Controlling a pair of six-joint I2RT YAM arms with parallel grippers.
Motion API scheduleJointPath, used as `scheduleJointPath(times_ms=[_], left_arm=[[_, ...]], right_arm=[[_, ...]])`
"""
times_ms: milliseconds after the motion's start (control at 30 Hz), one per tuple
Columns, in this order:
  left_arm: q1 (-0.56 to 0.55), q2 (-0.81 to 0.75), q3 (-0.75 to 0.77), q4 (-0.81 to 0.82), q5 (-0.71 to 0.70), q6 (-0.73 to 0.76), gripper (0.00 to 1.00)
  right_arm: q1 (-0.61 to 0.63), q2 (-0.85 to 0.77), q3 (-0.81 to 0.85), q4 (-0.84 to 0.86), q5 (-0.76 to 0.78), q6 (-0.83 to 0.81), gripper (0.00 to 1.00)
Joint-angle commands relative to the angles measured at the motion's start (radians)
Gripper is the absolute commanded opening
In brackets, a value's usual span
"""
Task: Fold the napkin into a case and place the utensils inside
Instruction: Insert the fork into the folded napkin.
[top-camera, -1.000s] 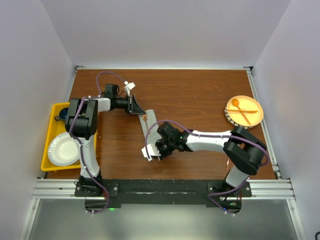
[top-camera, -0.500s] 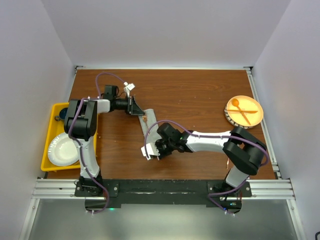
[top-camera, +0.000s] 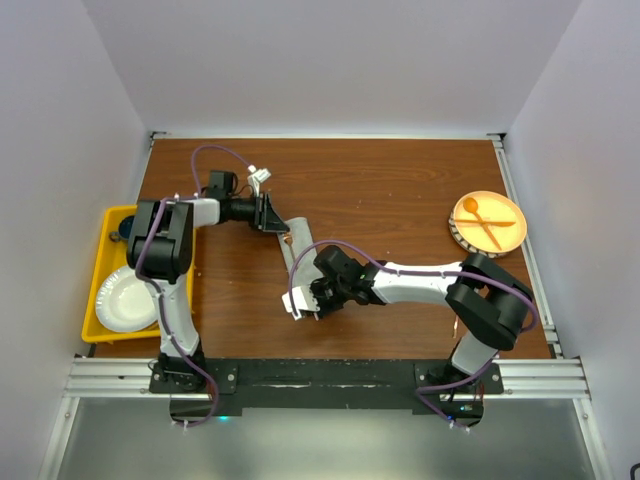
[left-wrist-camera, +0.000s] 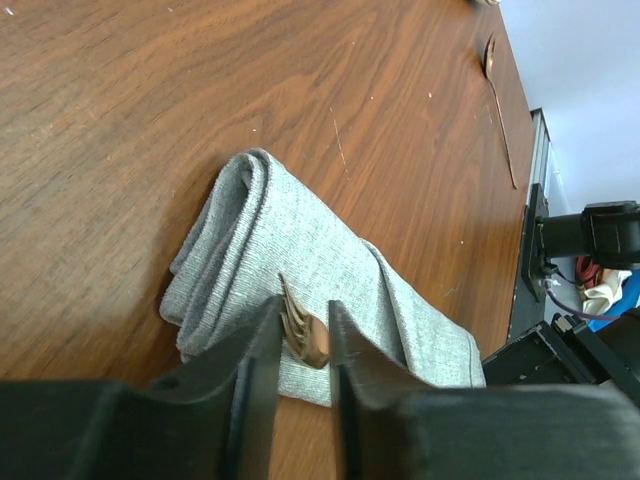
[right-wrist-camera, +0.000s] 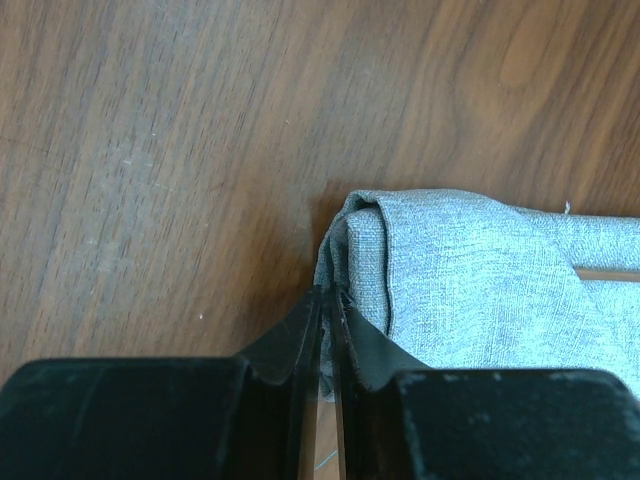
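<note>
On the brown wooden table the light-grey cloth napkin lies folded into a narrow, layered strip that runs from the left arm's reach towards the near edge, between the two grippers. The left gripper sits low at the far end of the napkin, its black jaws a little apart and straddling the tines of a shiny copper-coloured fork that pokes out of the folded cloth; a sliver of grey shows beside the tines. The right gripper is at the near end, its jaws almost together and pinching the edge layers at the napkin's corner. A slim copper-coloured spoon with a long thin handle lies on bare wood well apart from the napkin, towards the right arm's side. At the table's left edge a yellow plastic tray holds a white round plate. Near the right edge sits an orange round plate with an orange spoon and knife crossed on it.
</note>
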Motion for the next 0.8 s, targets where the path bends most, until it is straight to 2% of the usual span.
scheduleJointPath(times_ms=[0,233,333,467,500,533,567,600,633,733,767], left_arm=[[-0.009,-0.084,0.024,-0.011,-0.025,0.050,0.39],[-0.023,-0.177,0.032,-0.045,-0.126,0.168,0.56],[-0.030,-0.223,0.028,-0.057,-0.227,0.239,0.61],[-0.026,-0.317,0.002,-0.007,-0.346,0.299,0.69],[-0.023,-0.337,-0.015,0.040,-0.364,0.302,0.76],[-0.020,-0.373,-0.020,0.060,-0.393,0.303,0.78],[-0.009,-0.390,-0.028,0.091,-0.404,0.302,0.87],[-0.001,-0.422,-0.034,0.113,-0.415,0.293,0.91],[0.007,-0.436,-0.040,0.137,-0.432,0.282,1.00],[0.033,-0.492,-0.066,0.238,-0.468,0.219,1.00],[0.036,-0.504,-0.080,0.286,-0.475,0.216,1.00]], right_arm=[[0.001,-0.017,0.017,-0.002,-0.002,-0.012,0.13],[0.001,-0.032,0.022,-0.051,-0.031,-0.019,0.15],[0.001,-0.053,0.025,-0.100,-0.057,-0.021,0.19],[-0.004,-0.159,0.025,-0.210,-0.059,0.004,0.29],[-0.010,-0.187,0.026,-0.229,-0.056,0.037,0.32],[-0.018,-0.214,0.028,-0.247,-0.043,0.063,0.34],[-0.024,-0.240,0.028,-0.276,-0.034,0.094,0.35],[-0.039,-0.303,0.031,-0.286,-0.019,0.173,0.38],[-0.051,-0.332,0.034,-0.292,0.004,0.229,0.40],[-0.135,-0.457,0.040,-0.295,0.163,0.500,0.40],[-0.171,-0.483,0.042,-0.306,0.263,0.568,0.41]])
